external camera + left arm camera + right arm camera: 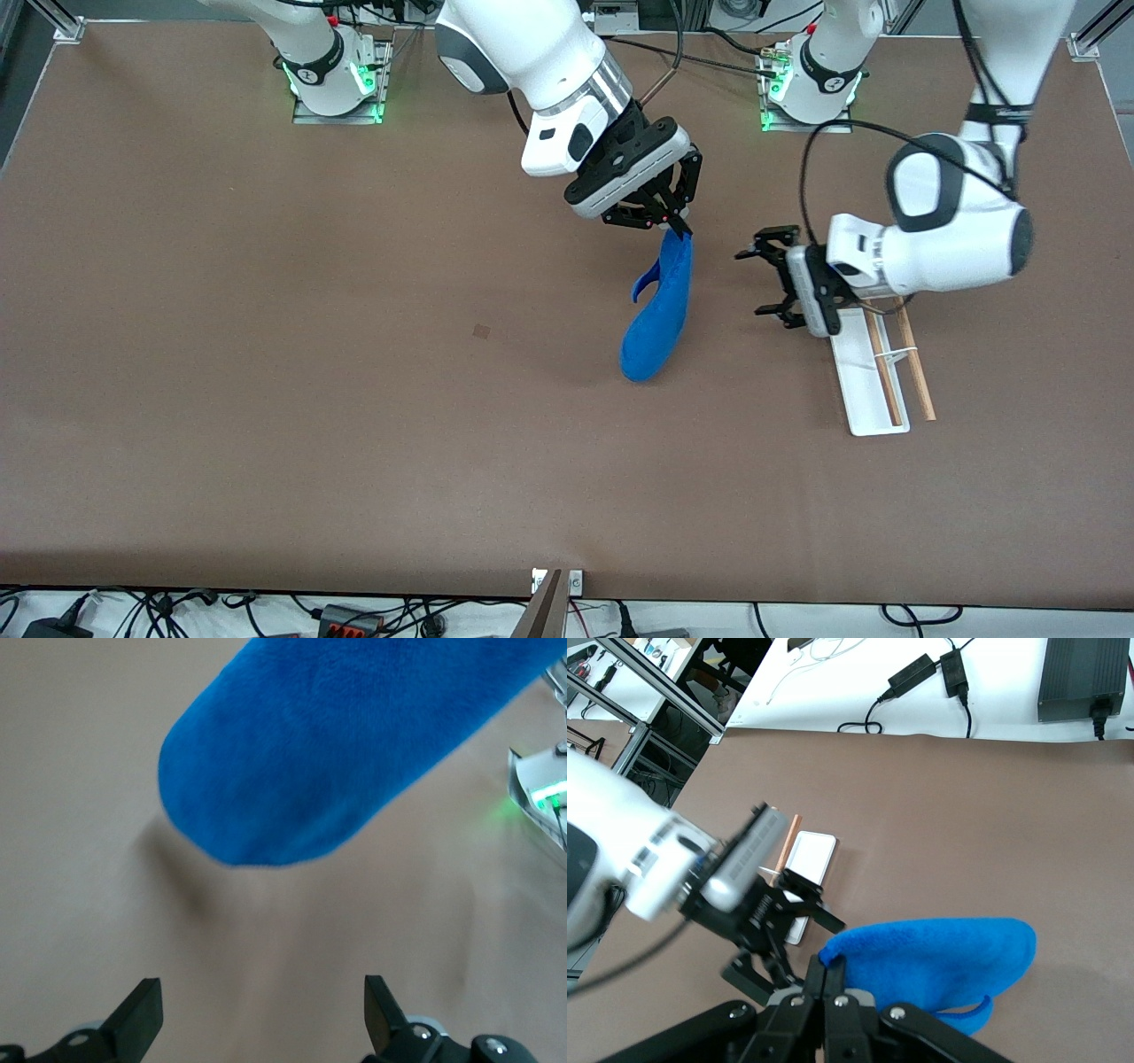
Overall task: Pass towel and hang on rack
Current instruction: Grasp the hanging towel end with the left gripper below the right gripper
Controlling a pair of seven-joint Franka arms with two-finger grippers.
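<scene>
While the right gripper (679,226) pinches the top edge of the blue towel (660,319) with its fingers pressed together, the cloth hangs down over the brown worktop (266,354) near its middle. The left gripper (766,283) hovers just beside the towel with its fingers (142,1014) spread wide, empty. The rack (873,377) stands on the worktop toward the left arm's end, partly under that arm's wrist.

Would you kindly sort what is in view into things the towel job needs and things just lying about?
Job:
- blue towel, hanging from the shut right gripper
- rack
- left gripper, open beside the towel

Lying about:
- small dark mark on the table
</scene>
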